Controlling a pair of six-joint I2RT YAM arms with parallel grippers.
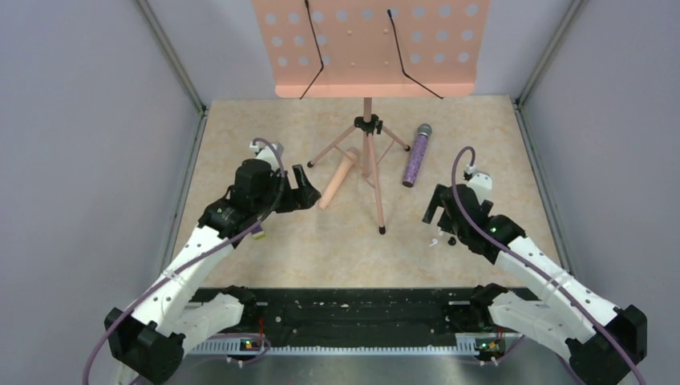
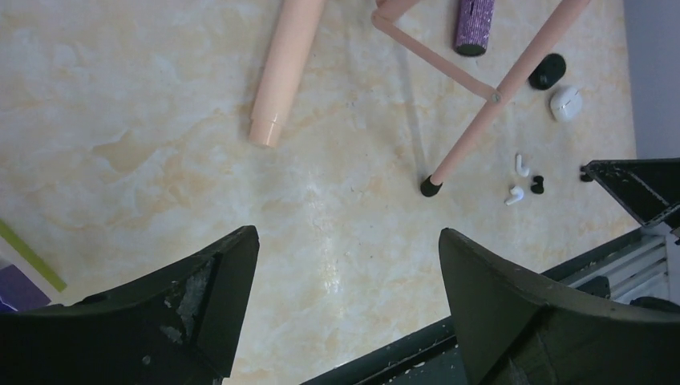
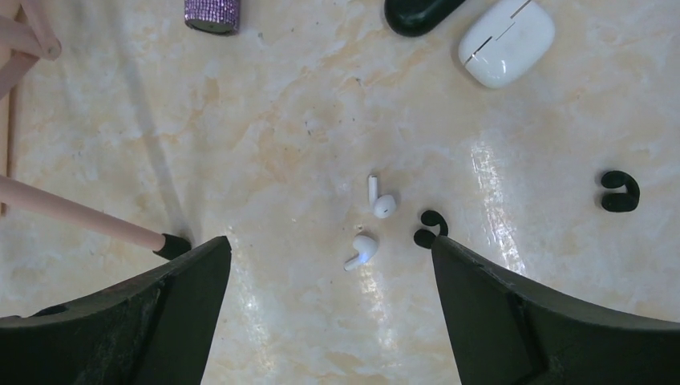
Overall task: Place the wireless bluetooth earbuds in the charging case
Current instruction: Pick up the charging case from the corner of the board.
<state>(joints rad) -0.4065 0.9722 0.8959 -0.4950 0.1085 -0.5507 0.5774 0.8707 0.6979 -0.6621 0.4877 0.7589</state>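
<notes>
The left gripper [image 2: 346, 234] stands wide apart, holding and touching nothing. Its dark matte plastic fingers [image 2: 188, 293] fill the bottom of the left wrist view, and the left-hand one is scuffed with pale wear marks. The right gripper [image 3: 329, 241] is also spread wide and holds nothing, its two black wedge-shaped fingers at the lower corners of the right wrist view.

Below them lies a glossy beige table top with a marble pattern [image 3: 281, 120]. The two tiny white plastic stemmed earbuds [image 3: 381, 196] lie loose on it at the centre of the right wrist view, just beside each other and just above the gap between that gripper's fingertips. A small black C-shaped hook piece [image 3: 431, 227] lies just right of them, and a second one [image 3: 620, 191] lies well apart at the right.

The smooth black oval charging case [image 3: 417, 12] sits at the top edge, partly cut off. A rounded white case with a thin seam [image 3: 507, 32] lies just beside it. At upper left is the end of a glittery purple microphone [image 3: 211, 14]. At the left, a slim pink stand leg [image 3: 80, 215] ends in a black rubber foot [image 3: 172, 245].
</notes>
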